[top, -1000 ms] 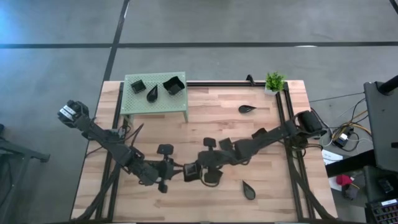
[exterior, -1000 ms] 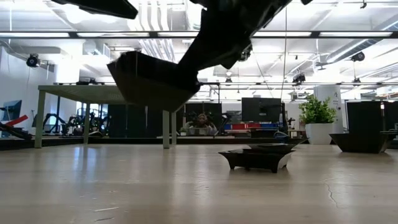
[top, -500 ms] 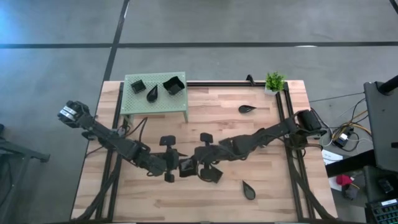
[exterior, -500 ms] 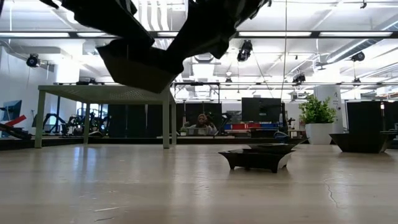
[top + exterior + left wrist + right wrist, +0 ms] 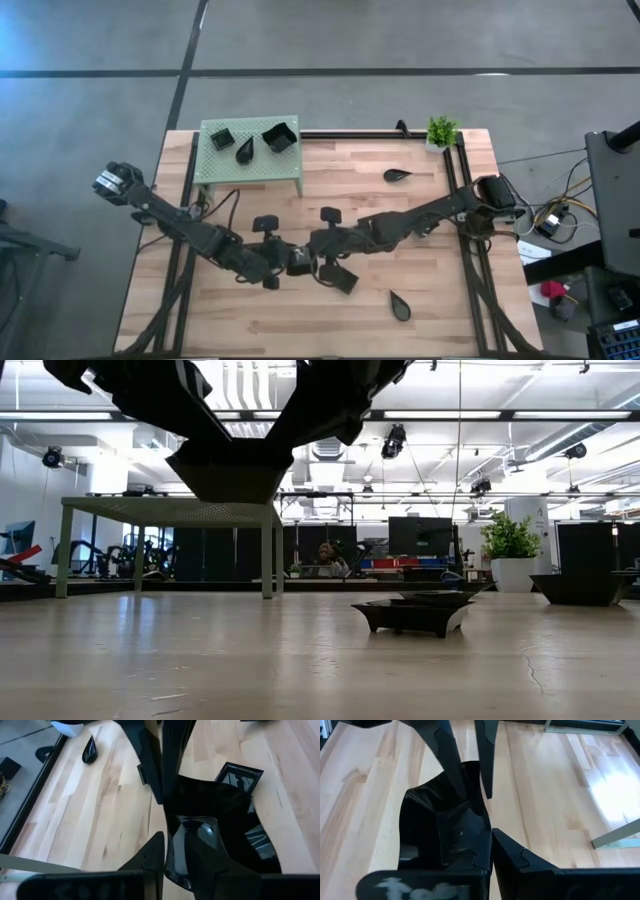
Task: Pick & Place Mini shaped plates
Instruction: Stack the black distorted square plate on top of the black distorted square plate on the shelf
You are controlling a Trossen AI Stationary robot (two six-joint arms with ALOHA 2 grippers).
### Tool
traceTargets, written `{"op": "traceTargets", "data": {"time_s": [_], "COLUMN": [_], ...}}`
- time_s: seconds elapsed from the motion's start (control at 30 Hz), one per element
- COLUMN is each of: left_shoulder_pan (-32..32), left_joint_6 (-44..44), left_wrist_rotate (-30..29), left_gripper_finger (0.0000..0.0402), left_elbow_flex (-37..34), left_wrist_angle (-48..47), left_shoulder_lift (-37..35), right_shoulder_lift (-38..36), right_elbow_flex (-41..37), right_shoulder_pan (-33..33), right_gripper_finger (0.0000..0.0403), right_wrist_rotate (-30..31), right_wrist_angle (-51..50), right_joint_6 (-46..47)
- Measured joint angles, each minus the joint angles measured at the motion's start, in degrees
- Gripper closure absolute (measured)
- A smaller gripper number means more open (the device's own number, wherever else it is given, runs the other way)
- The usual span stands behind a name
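Now, held plate: a square mini plate [image 5: 298, 264] hangs above the bench [image 5: 400, 215] between both arms.
Right gripper [image 5: 312, 262]: fingers clamped on its rim.
Left gripper [image 5: 283, 262]: fingers straddle the opposite rim.

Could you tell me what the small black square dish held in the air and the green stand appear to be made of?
The small black square dish looks like glossy moulded plastic or glazed ceramic: its walls mirror the light in the wrist views, so I cannot tell which. The green stand looks like matt painted perforated metal, judging by its top dotted with fine holes and its thin straight legs.
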Motion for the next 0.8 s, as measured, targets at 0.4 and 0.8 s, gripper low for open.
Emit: {"op": "traceTargets", "data": {"time_s": [0.4,0.8], "left_shoulder_pan": [0.0,0.0], "left_joint_6": [0.7,-1.5], "left_wrist_rotate": [0.1,0.7], "left_gripper_finger": [0.04,0.0401], "left_elbow_flex": [0.6,0.7], "left_wrist_angle": [-0.4,-0.7], "left_shoulder_lift": [0.0,0.0], "right_shoulder_lift": [0.0,-0.9], "right_elbow_flex": [0.0,0.0], "right_shoulder_pan": [0.0,0.0], "right_gripper_finger": [0.0394,0.0309], "right_wrist_rotate": [-0.2,-0.4], "right_wrist_angle": [0.1,0.6], "right_joint_6": [1.3,1.5]}}
